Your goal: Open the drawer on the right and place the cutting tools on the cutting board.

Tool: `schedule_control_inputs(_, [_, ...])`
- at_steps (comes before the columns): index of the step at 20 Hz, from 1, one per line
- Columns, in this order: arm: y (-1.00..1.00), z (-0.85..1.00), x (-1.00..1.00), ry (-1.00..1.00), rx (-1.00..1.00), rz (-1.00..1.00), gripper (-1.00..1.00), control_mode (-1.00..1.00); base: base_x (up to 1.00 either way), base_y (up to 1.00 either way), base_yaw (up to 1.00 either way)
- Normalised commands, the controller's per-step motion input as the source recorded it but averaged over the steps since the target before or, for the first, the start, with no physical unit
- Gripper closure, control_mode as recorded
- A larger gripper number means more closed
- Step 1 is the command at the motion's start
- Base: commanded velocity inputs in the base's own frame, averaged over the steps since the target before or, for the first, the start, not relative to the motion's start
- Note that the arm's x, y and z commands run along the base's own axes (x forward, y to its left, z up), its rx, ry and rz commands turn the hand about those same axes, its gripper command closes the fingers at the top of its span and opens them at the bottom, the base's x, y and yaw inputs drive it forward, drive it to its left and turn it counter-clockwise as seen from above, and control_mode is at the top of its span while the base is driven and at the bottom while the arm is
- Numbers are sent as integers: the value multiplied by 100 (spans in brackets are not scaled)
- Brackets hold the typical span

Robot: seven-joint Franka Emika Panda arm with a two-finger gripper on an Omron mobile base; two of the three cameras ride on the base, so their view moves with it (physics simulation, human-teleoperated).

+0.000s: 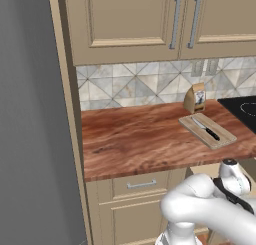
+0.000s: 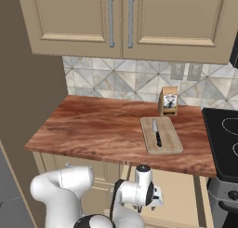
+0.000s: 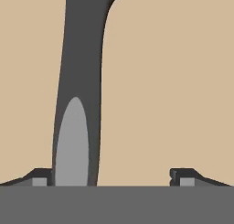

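Tool (image 3: 112, 177) wide open, nothing held: in the hand view the two dark tips sit far apart at the bottom, w/ plain tan drawer (image 3: 169, 81) floor between them. A black-handled knife (image 3: 80, 81) runs up the pic just inside the left tip; a lighter grey oval shows on its lower part. Can't tell if that tip touches it.

Base views: arm is folded low, below the front edge of the tabletop (image 2: 93, 124), wrist down by the cabinet fronts under the right part of it. Open drawer plainly in view right of the arm in the right base view; a tan bit (image 1: 202, 170) shows under the tabletop edge in the left base view.

Cutting board (image 2: 168, 142) lies flat on the reddish-brown tabletop, right part, near the black cooktop (image 2: 225, 138). One knife on board (image 2: 157, 133), black handle toward the front edge, blade toward the wall. Small brown paper bag (image 2: 168, 101) w/ label stands upright just behind the board, by the tiled backsplash (image 2: 116, 83).

Narrower drawer front w/ short silver bar handle (image 1: 141, 184) is shut, left of the arm. Upper cabinet doors (image 2: 116, 17) shut.
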Motion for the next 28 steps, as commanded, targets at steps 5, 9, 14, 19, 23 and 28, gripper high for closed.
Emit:
schedule_control_inputs(5, [0,0,0,0,0,0,100,-100,0,0,0])
schedule_control_inputs(9, [0,-7,-21,0,0,0,100,-100,0,0,0])
schedule_control_inputs(14, [-7,-24,-86,0,0,0,100,-100,0,0,0])
schedule_control_inputs(19, [-19,-20,-96,0,1,-1,100,-100,0,0,0])
schedule_control_inputs(23, [-3,71,-9,0,5,-12,100,-100,0,0,0])
schedule_control_inputs(28, [0,100,16,0,1,-17,100,-100,0,0,0])
